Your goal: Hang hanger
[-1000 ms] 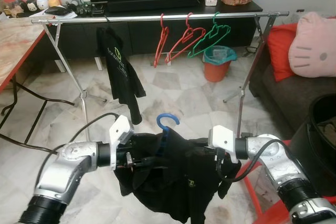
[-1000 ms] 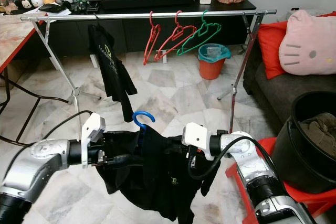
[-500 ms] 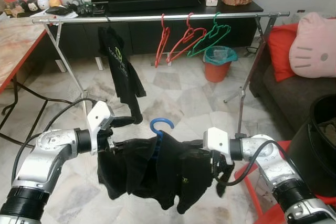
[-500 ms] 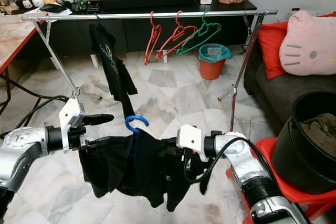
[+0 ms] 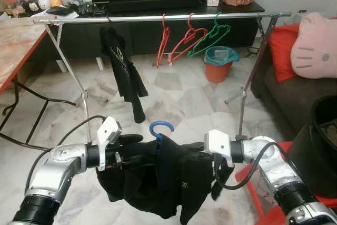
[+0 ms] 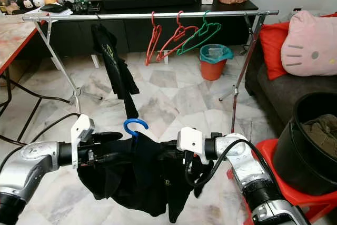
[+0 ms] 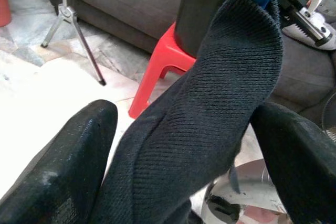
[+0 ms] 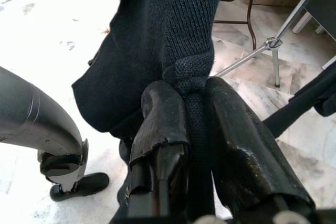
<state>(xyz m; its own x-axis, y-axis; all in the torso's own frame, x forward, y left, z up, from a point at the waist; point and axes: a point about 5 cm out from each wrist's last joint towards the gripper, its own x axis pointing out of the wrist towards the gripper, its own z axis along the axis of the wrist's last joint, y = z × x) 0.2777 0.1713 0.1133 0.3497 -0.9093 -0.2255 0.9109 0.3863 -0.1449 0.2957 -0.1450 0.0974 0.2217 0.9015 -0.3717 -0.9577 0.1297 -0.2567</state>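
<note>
two end effectors hold a black garment (image 5: 158, 175) on a blue hanger (image 5: 159, 130) between them, low and near in front of the robot. the hanger's hook pokes up out of the cloth about midway between the two. the left end effector (image 5: 129, 148) is spread wide, its fingers (image 7: 58, 166) on either side of a fold of the dark knit cloth without pinching it. the right end effector (image 8: 194, 129) is clamped narrow on a bunched piece of the same garment, at its right edge.

farther off, a long metal rail (image 5: 158, 18) runs left to right across the room on folding legs. on it hang a black shirt (image 5: 124, 69) towards the left, then two red hangers (image 5: 176, 43) and a green hanger (image 5: 210, 35) towards the right. the stretch of rail between the shirt and the red hangers is bare. behind the rail stands a dark tv cabinet (image 5: 174, 6), with an orange bin (image 5: 218, 64) on the floor under the green hanger. a red-edged surface (image 5: 13, 46) sits at the far left, a sofa with a pink cushion (image 5: 316, 46) at the right, and a black tub (image 6: 316, 140) on a red stool (image 6: 263, 162) near right.
</note>
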